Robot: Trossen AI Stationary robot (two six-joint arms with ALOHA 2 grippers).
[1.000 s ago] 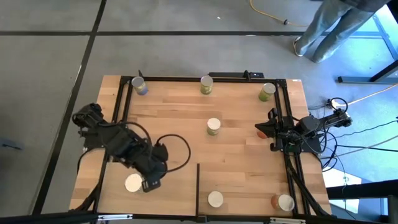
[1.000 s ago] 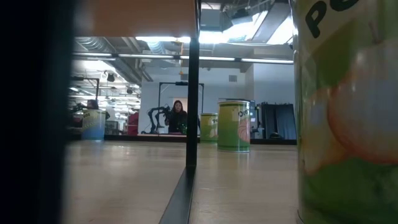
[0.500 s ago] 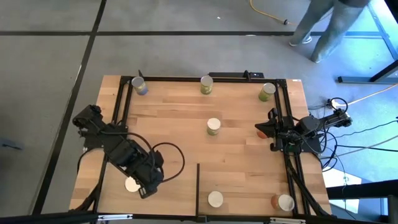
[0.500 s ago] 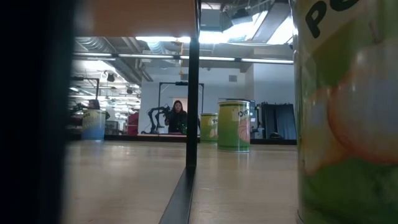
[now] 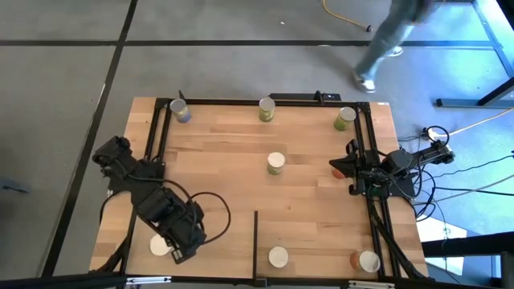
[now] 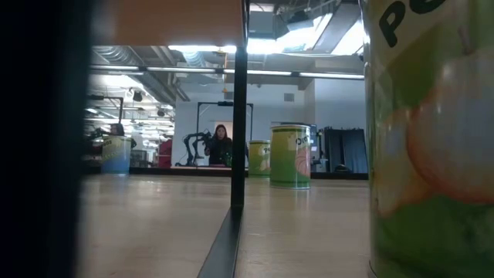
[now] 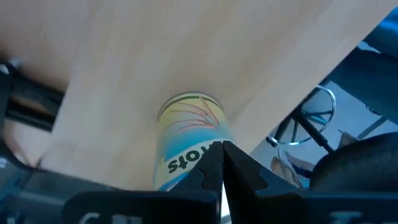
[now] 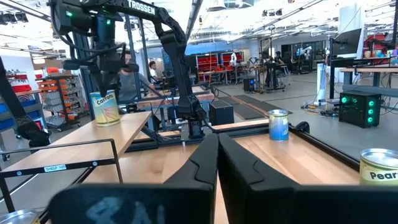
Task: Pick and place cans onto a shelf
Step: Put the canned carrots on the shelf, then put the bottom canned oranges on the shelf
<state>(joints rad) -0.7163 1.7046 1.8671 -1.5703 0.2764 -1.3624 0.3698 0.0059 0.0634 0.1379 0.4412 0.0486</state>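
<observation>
**Left gripper pushes carrot can on the shelf**

The left gripper point(image 5: 180, 250) hangs over the near-left corner of the counter point(image 5: 225, 160), its jaws shut beside a carrot can point(image 7: 186, 140) standing on the shelf point(image 7: 155, 56). The right gripper point(image 5: 340, 168) waits at the counter's right edge, jaws pressed together. Other cans stand apart: a centre can point(image 5: 275, 163), three along the far edge and two near the front.

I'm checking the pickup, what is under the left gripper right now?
A cream-topped can stands on the shelf, partly covered by the left gripper. Its far side is hidden.
</observation>
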